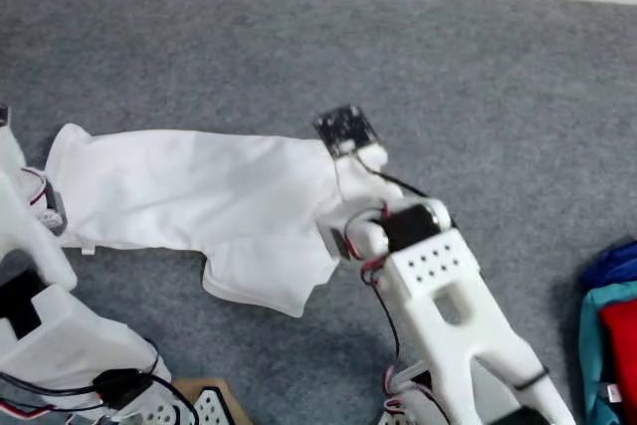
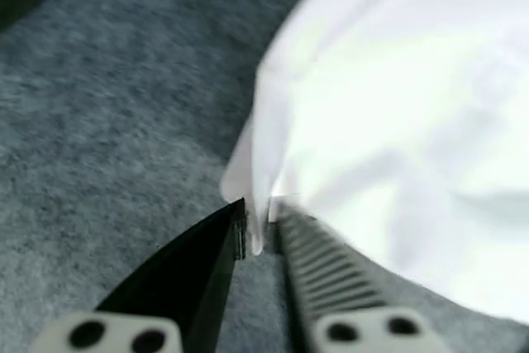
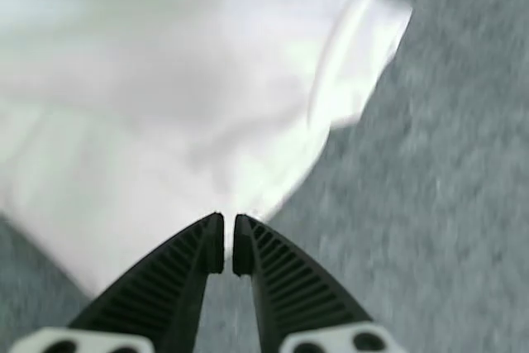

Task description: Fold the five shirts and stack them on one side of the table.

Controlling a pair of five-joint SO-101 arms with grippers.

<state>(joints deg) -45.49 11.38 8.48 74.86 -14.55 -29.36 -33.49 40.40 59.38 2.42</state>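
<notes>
— Nearest the lens in the high view, what's there?
— Right arm (image 1: 448,296), rising from five o'clock toward the centre. The left arm (image 1: 40,316) sits at eight o'clock. Between them the white shirt (image 1: 199,211) lies stretched from nine o'clock to the middle of the grey table (image 1: 498,77), a flap sagging toward six.
— Anything finished?
— At four o'clock, on the edge, a pile (image 1: 609,335) shows blue, teal and red layers. I'd judge those to be shirts already folded and stacked, though the edge cuts them off.
— Left wrist view?
— The left gripper (image 2: 260,233) has its jaws drawn nearly together, a fold of the white shirt's edge nipped between them.
— Right wrist view?
— The right gripper (image 3: 228,245) is all but closed, tips meeting above the shirt's hem. It holds nothing, with the cloth spreading away over the table.
— So how far along?
— Past halfway, I'd say. This shirt is held at one end, not yet a neat packet, and must still join the pile.
</notes>
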